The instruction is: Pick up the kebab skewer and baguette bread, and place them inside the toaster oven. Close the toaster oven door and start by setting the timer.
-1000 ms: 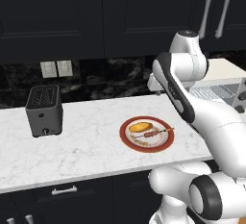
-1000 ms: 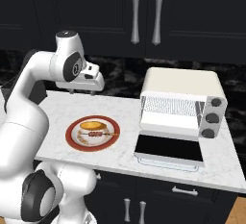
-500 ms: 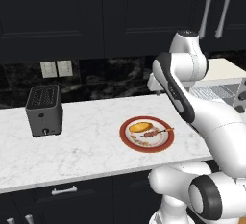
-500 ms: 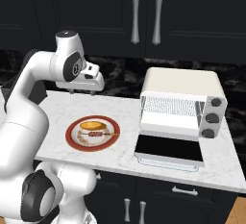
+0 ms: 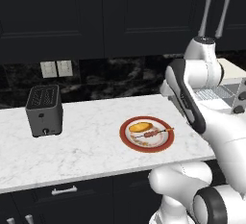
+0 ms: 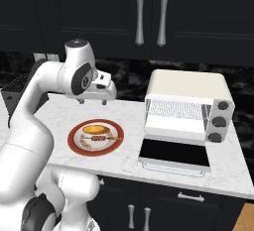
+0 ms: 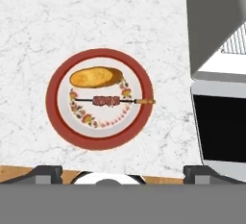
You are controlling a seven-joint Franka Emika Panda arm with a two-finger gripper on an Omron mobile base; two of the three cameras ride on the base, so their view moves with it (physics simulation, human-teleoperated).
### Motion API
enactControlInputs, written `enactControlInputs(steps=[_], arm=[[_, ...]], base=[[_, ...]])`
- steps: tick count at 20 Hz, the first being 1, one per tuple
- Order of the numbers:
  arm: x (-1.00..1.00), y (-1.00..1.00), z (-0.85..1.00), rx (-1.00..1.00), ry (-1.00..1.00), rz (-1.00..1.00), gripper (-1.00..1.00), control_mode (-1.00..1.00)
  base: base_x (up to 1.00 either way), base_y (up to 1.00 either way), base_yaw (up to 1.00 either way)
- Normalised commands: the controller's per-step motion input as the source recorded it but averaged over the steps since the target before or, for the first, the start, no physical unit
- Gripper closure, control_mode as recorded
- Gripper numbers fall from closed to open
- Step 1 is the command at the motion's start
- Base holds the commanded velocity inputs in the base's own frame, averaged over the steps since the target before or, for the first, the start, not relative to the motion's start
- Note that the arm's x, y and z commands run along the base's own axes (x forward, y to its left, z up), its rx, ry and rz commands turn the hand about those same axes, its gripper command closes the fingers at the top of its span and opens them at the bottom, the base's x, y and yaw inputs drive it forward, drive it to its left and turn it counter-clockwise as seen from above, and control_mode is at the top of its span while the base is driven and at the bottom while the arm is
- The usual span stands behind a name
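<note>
Two foods on plate (image 7: 55,117), kebab skewer (image 7: 111,101) parallel to baguette bread (image 7: 95,77)

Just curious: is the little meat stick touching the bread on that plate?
Apart. The hand view shows a strip of bare plate between the kebab skewer and the baguette bread.

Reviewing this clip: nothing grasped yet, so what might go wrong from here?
The kebab skewer is thin and lies flat on the plate, so the gripper, high above, may pinch it poorly or slip off. The baguette bread lies right beside it and may get nudged. The toaster oven door lies folded down in front of the toaster oven; the arm may bump it.
</note>
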Motion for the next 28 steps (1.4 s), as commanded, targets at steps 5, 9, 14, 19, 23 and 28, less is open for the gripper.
enactControlInputs(steps=[5,9,14,19,23,28], arm=[[-0.26,-0.98,0.0,0.0,-0.28,0.35,-1.0,-1.0],[-0.35,-1.0,-0.03,0.0,-0.36,0.53,-1.0,-1.0],[-0.01,-0.99,-0.13,0.0,-0.29,0.4,-1.0,-1.0],[0.23,-0.61,-0.26,0.0,-0.22,0.08,-1.0,-1.0],[0.31,-0.1,-0.55,-0.08,-0.32,0.05,-1.0,-1.0],[0.59,-0.1,-0.15,-0.01,-0.15,0.01,-1.0,-1.0]], base=[[0.0,0.0,0.0],[0.0,0.0,0.0],[0.0,0.0,0.0],[0.0,0.0,0.0],[0.0,0.0,0.0],[0.0,0.0,0.0]])
